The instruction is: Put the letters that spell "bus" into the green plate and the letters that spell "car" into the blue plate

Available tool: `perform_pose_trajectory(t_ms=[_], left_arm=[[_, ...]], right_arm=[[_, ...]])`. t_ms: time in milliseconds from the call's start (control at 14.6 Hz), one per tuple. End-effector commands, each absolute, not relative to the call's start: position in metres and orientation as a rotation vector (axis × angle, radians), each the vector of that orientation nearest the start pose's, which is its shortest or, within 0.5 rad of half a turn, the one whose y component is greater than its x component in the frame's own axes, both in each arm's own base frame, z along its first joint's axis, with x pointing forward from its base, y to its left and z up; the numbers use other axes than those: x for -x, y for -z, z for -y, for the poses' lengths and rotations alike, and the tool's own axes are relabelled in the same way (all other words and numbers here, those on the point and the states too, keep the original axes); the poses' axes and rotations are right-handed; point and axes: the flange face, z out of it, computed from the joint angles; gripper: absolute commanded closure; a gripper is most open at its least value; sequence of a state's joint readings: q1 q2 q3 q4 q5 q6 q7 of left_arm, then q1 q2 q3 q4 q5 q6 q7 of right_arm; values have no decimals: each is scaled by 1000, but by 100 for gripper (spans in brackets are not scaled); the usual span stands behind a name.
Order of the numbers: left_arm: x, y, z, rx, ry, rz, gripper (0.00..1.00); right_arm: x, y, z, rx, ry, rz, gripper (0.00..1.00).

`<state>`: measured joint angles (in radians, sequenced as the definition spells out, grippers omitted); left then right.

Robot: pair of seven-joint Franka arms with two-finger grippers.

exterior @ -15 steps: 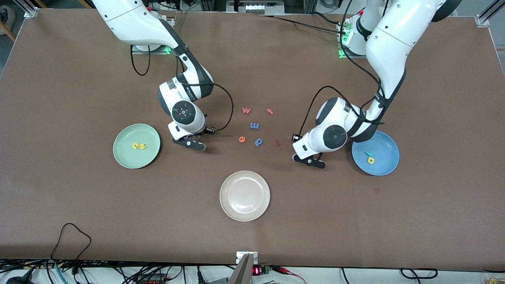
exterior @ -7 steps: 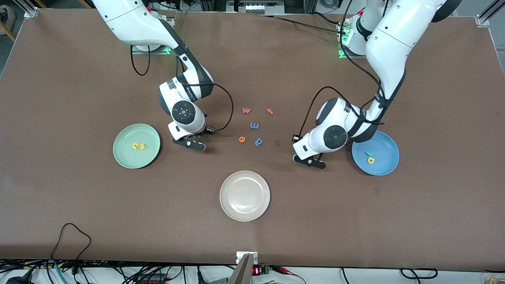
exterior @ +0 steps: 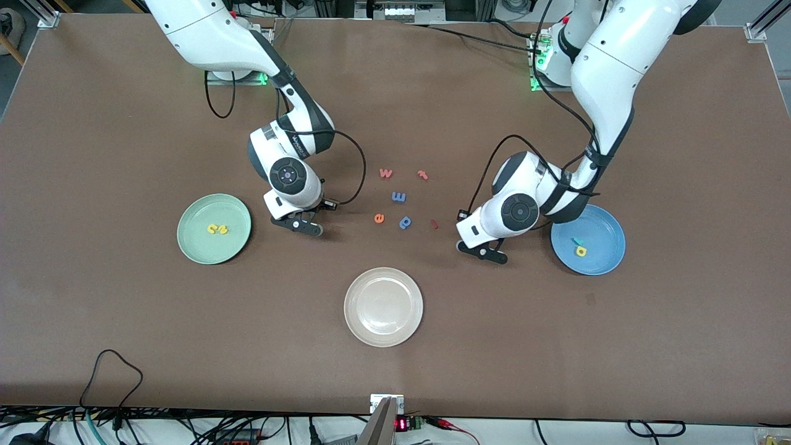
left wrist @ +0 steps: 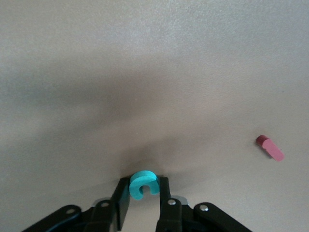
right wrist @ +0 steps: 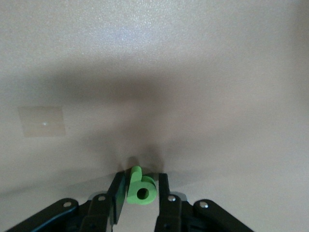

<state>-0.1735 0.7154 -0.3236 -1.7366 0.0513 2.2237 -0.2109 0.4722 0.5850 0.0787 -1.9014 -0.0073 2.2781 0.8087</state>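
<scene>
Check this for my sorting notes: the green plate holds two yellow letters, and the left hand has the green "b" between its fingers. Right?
Not quite. The left hand has the teal "c" between its fingers, as the left wrist view shows. The green plate does hold two yellow letters.

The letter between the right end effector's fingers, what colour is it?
Green: the "b", best seen in the right wrist view.

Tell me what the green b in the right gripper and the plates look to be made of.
The green b looks like matte foam or soft plastic: thick, flat-cut edges, no glare. The green plate, blue plate and cream plate look like smooth glazed ceramic or melamine; the cream one shows a soft sheen. I cannot tell which.
</scene>
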Motion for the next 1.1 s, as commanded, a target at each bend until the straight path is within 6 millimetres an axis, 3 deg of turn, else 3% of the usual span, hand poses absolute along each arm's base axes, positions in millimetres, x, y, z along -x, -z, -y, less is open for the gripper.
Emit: perform_pose_trajectory(t_ms=[0, 342, 479, 685, 753, 890, 1027], left_arm=[[-568, -152, 299, 3181, -375, -445, 75], [-574, -166, 296, 3182, -351, -438, 83], [-578, -177, 293, 3186, -327, -433, 84], [-587, -209, 281, 3177, -313, -415, 87], [-595, -220, 266, 3177, -301, -388, 87], [-614, -234, 217, 3138, -258, -341, 87], [-628, -241, 167, 3098, -254, -287, 89]], right_arm=[[-515, -172, -316, 3192, -304, -409, 81], [-517, -176, -314, 3191, -297, -396, 95], [-530, -201, -303, 3177, -257, -334, 95], [-553, -257, -252, 3178, -281, -262, 95], [-560, -274, -230, 3174, -289, -223, 95], [-572, -289, -173, 3166, -352, -159, 95], [-584, -288, -117, 3143, -382, -97, 95]])
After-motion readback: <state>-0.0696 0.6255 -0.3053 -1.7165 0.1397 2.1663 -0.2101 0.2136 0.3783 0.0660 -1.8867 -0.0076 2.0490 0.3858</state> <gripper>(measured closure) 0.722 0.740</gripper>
